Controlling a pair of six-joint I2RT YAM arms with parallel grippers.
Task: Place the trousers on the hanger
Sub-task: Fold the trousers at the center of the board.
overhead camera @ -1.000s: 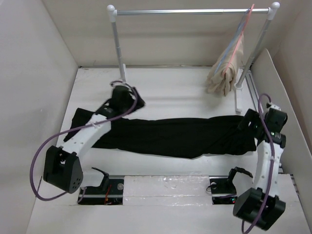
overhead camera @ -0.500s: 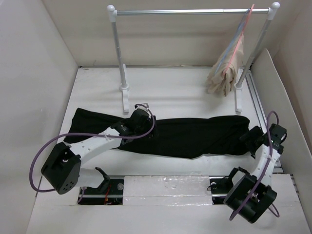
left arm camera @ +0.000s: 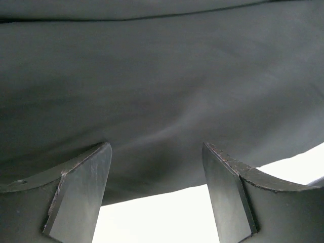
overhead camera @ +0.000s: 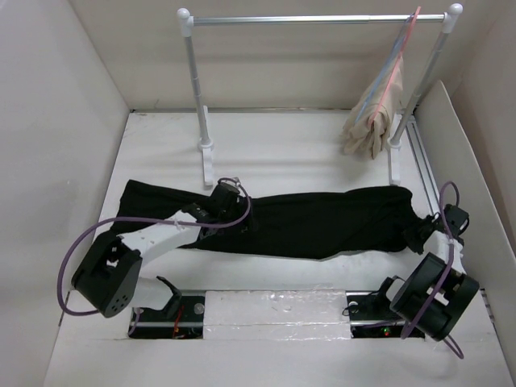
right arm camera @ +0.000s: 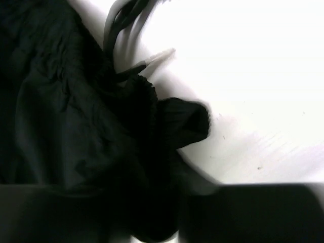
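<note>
Across the middle of the white table, finds the trousers spread flat in one long dark band, left end near the left wall, right end bunched close to the right wall. Sees the left gripper low over the left half of that band, near the foot of a metal post. From the left wrist, looks along two fingers set well apart and gripping nothing, with dark cloth filling the view beyond them and bare table showing in the gap. Finds the right gripper down at the bunched right end of the trousers, touching the fabric. From the right wrist, makes out crumpled black cloth, a rounded fold of it poking out over the table, and grey cords with one pale tip running in from above. Sees cloth dropping into the dark, blurred gap at the bottom of that view; cannot tell whether those fingers are clamped on it or merely around it. Spots the hanger well apart from the trousers, up on the rail at the far right, next to a pink hanger and against a beige garment.
</note>
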